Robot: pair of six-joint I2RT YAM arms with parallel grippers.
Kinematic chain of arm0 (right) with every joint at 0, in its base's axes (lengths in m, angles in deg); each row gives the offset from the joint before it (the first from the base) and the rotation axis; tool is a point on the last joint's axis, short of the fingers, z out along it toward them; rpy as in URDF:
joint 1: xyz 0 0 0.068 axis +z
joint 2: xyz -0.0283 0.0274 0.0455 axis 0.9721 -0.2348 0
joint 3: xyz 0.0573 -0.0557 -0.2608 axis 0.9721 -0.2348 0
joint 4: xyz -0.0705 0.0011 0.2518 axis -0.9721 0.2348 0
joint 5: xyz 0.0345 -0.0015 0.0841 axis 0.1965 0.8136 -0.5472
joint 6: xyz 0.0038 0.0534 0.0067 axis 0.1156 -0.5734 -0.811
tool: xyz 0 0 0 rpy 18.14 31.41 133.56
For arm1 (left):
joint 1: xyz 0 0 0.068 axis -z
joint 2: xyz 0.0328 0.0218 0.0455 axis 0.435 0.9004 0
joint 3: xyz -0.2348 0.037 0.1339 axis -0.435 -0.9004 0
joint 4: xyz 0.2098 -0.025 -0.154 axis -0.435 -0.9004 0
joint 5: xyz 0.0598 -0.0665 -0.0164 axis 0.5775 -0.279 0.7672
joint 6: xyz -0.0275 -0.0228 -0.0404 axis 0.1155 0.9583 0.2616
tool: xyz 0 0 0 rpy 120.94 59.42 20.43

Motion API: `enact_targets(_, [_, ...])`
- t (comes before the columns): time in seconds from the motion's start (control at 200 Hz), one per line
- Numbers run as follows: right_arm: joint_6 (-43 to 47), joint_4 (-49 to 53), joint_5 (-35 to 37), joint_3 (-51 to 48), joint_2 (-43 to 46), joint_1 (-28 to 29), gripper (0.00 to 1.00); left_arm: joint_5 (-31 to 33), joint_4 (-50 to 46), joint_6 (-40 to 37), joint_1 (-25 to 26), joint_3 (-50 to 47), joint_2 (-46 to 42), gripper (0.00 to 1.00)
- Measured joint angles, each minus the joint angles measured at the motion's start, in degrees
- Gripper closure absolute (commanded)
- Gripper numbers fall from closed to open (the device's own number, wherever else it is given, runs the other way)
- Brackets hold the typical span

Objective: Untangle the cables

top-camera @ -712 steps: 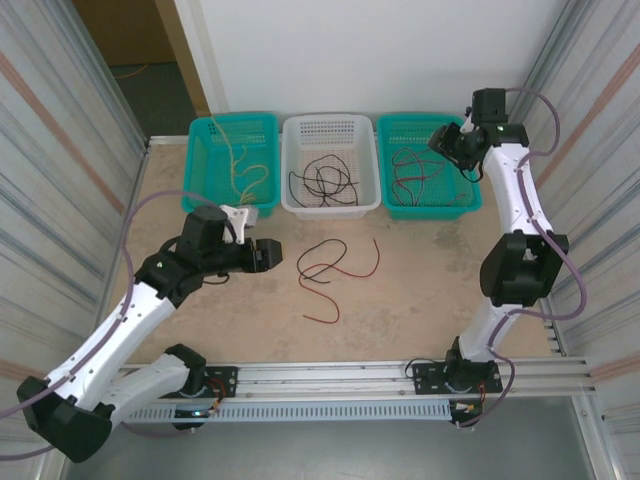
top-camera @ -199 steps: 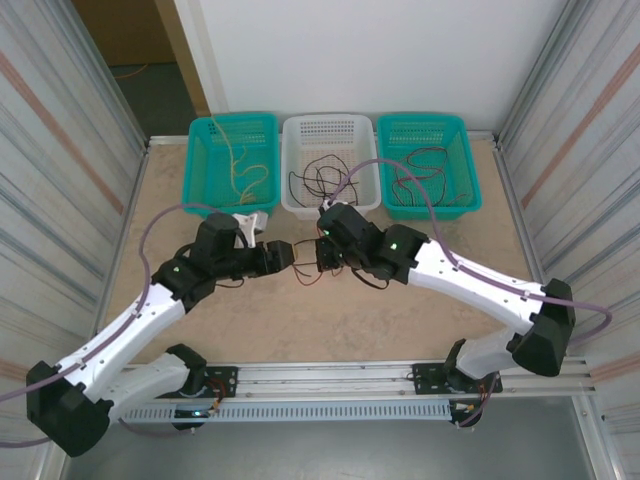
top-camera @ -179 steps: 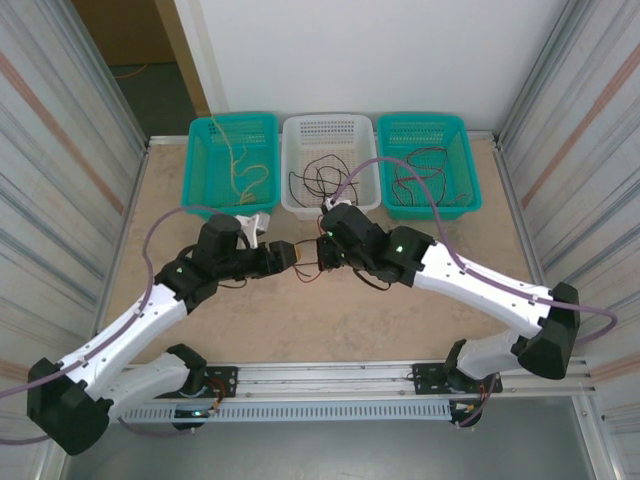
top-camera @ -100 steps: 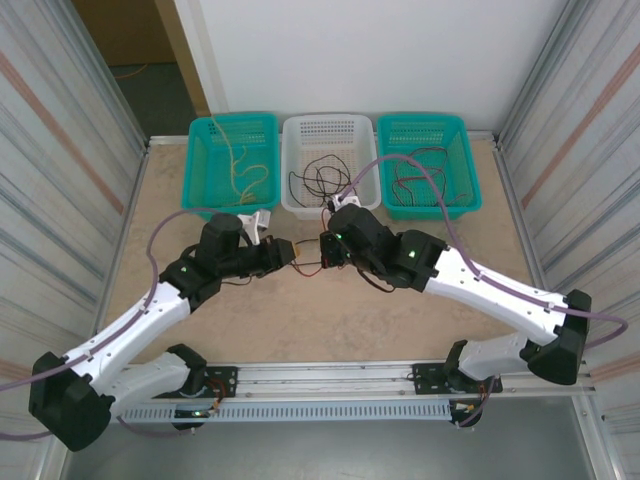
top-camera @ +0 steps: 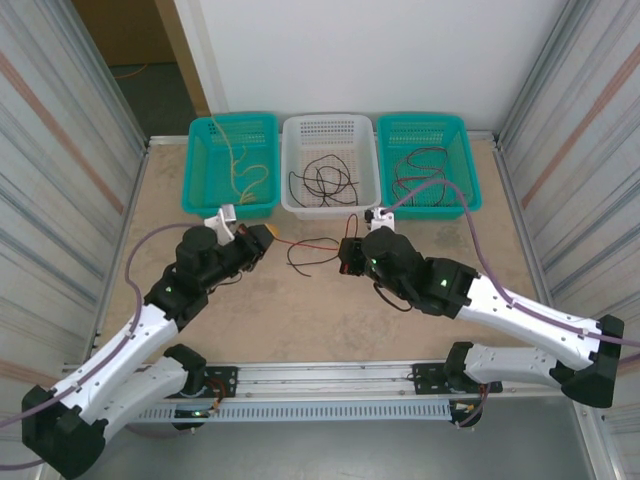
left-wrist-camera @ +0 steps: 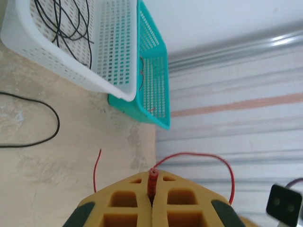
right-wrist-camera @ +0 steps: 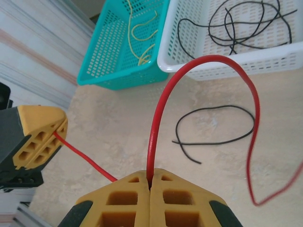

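Left gripper (left-wrist-camera: 152, 202) yellow pads pressed together, red cable (left-wrist-camera: 152, 182) pinched between them, stub poking past tips, thin loop arcing off to side. Black cable (left-wrist-camera: 57, 124) curved on table (left-wrist-camera: 28, 189), apart from gripper. White basket (left-wrist-camera: 109, 52) holding black cables (left-wrist-camera: 57, 19), teal basket (left-wrist-camera: 158, 90) against it.

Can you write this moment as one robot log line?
left end effector: shut on red cable | right end effector: shut on red cable | black cable: loose on table

A loose cable (top-camera: 303, 262) lies on the table (top-camera: 300, 320) before the middle basket (top-camera: 331, 207)
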Motion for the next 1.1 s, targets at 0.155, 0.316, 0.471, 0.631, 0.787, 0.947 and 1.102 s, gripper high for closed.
enact_targets(0.155, [-1.46, -1.73, 0.04, -0.13, -0.2, 1.29, 1.0, 3.76, 2.27, 3.85, 0.26, -0.94, 0.0, 1.0])
enact_targets(0.316, [-1.07, -0.31, 0.17, 1.95, -0.42, 0.83, 1.0, 3.96, 1.73, 4.44, 0.48, -0.94, 0.0, 0.99])
enact_targets(0.471, [2.03, 3.45, -3.82, 10.47, -1.79, -3.65, 1.0, 0.94, 1.46, 3.69, 1.2, -0.83, -0.13, 0.93])
enact_targets(0.631, [7.52, 10.86, -6.78, 19.71, -4.13, -10.56, 1.0, 0.55, -4.74, -2.25, 0.13, 2.16, -0.11, 0.67])
enact_targets(0.787, [12.35, 16.13, -9.57, 31.67, -6.34, -22.58, 1.0, 1.53, -17.31, -10.71, -0.68, 6.38, 2.45, 0.54])
enact_targets(0.947, [17.53, 21.55, -14.78, 42.93, -12.61, -34.4, 1.0, 2.47, -25.64, -18.91, -0.68, 10.86, 3.39, 0.51])
enact_targets(1.102, [20.87, 24.41, -20.83, 48.46, -20.59, -44.57, 1.0, 3.48, -30.51, -25.66, -0.68, 13.92, 3.45, 0.47])
